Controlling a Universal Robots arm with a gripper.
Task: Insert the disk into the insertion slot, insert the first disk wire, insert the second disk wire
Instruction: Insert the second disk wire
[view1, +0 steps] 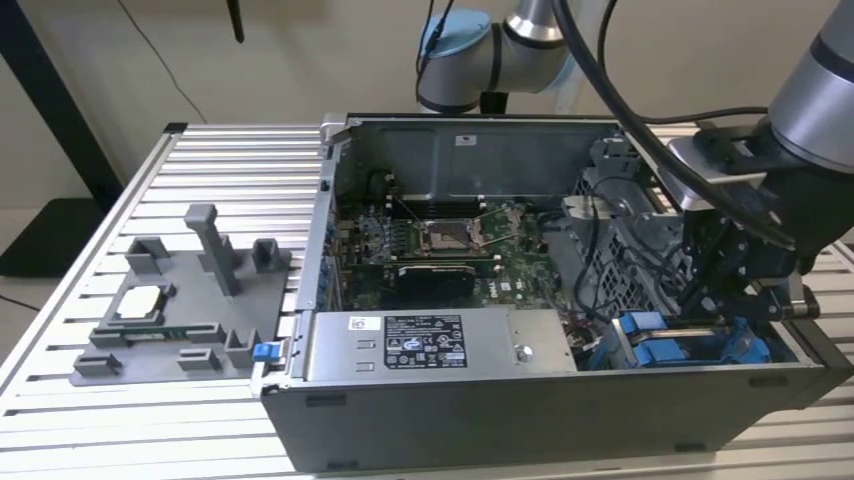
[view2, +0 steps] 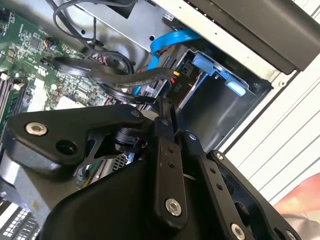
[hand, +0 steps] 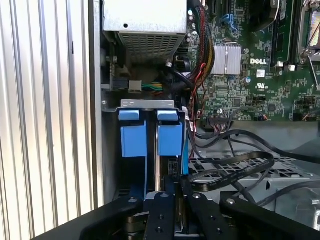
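Note:
The insertion slot (hand: 148, 104) is a grey metal bay at the case's front corner, on the exterior view's right (view1: 694, 345). Two blue carrier tabs (hand: 170, 139) stand in it, and the disk's body is mostly hidden behind them. My gripper (hand: 177, 189) hangs right over the bay, its fingers (view2: 161, 112) drawn close together. A black flat wire (view2: 125, 80) loops in from the motherboard side and ends at the fingertips. A blue flat wire (view2: 172, 40) runs down into the bay beside them (hand: 185, 160).
The open computer case (view1: 534, 410) lies on a slatted aluminium table (view1: 160, 420). The power supply box (view1: 427, 345) sits next to the bay, with the motherboard (view1: 441, 240) behind it. Loose black cables (hand: 240, 150) cross a perforated metal cage. A grey fixture block (view1: 187, 310) stands on the exterior view's left.

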